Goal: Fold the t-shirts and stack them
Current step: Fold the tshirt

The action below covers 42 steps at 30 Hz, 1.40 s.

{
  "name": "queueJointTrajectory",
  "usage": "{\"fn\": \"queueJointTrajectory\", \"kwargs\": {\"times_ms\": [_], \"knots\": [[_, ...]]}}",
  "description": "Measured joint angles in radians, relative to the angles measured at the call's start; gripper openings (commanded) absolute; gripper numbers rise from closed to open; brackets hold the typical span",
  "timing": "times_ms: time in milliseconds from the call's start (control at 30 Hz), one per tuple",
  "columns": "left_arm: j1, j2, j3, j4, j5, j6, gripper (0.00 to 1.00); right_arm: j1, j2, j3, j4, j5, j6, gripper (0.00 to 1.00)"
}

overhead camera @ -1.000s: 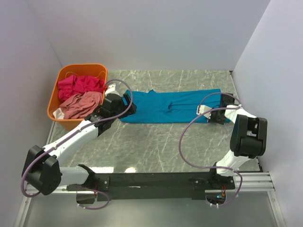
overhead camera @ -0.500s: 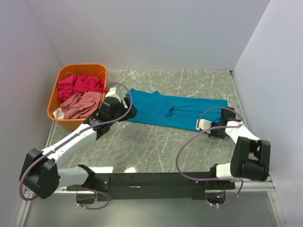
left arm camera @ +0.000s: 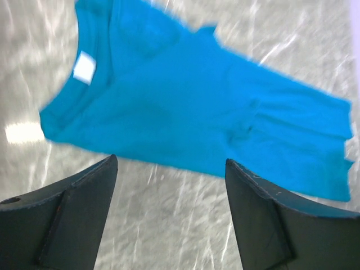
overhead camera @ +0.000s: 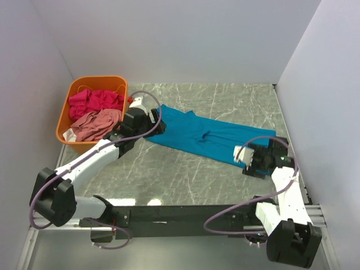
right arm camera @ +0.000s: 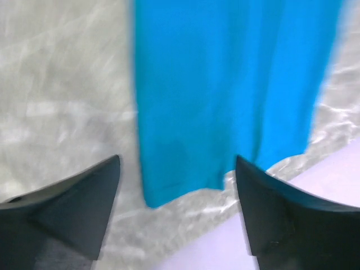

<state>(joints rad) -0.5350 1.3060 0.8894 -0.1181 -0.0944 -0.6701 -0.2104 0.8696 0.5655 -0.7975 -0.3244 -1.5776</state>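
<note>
A teal-blue t-shirt (overhead camera: 205, 134) lies on the table as a long band, slanting from back left to near right. My left gripper (overhead camera: 153, 121) hovers open at its collar end. In the left wrist view the teal shirt (left arm camera: 197, 107) with its white neck label lies just beyond the open left gripper (left arm camera: 170, 160). My right gripper (overhead camera: 254, 160) sits open at the hem end. In the right wrist view that end of the shirt (right arm camera: 225, 84) lies flat ahead of the right gripper (right arm camera: 178, 158), with nothing between the fingers. The magenta-pink t-shirt (overhead camera: 95, 101) and the salmon-pink t-shirt (overhead camera: 97, 124) lie crumpled in the basket.
The orange basket (overhead camera: 98, 81) stands at the back left, close to my left arm. White walls close in the table at the back, left and right; the right wall (right arm camera: 270, 225) is near the right gripper. A black rail (overhead camera: 185, 215) runs along the near edge.
My right gripper pulled the shirt's hem end toward the near right, then opened and let it go. The shirt now lies slanted. The left gripper stayed open and shifted slightly.
</note>
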Motion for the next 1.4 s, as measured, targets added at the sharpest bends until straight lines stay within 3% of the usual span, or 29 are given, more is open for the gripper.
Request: {"fn": "queueJointTrajectory", "kwargs": {"times_ms": [33, 200, 400, 700, 1033, 1267, 1400], "knots": [[0.001, -0.008, 0.020, -0.002, -0.007, 0.011, 0.85, 0.000, 0.003, 0.033, 0.000, -0.033, 0.042, 0.97], [0.026, -0.118, 0.046, -0.013, -0.028, 0.054, 0.88, 0.022, 0.244, 0.339, 0.053, -0.232, 0.397, 0.95], [0.069, -0.353, -0.085, 0.003, 0.006, 0.043, 0.89, 0.175, 0.859, 0.934, 0.090, -0.407, 0.876, 0.90], [0.069, -0.546, -0.355, 0.000, 0.080, -0.061, 0.89, 0.357, 1.459, 1.508, 0.035, -0.296, 1.329, 0.89], [0.070, -0.555, -0.385, 0.002, 0.109, -0.106, 0.88, 0.420, 1.601, 1.612, 0.005, -0.198, 1.476, 0.86], [0.070, -0.540, -0.386, 0.009, 0.121, -0.113, 0.88, 0.425, 1.617, 1.630, -0.048, -0.216, 1.464, 0.66], [0.070, -0.536, -0.391, 0.019, 0.124, -0.116, 0.88, 0.434, 1.623, 1.630, -0.085, -0.246, 1.445, 0.49]]}}
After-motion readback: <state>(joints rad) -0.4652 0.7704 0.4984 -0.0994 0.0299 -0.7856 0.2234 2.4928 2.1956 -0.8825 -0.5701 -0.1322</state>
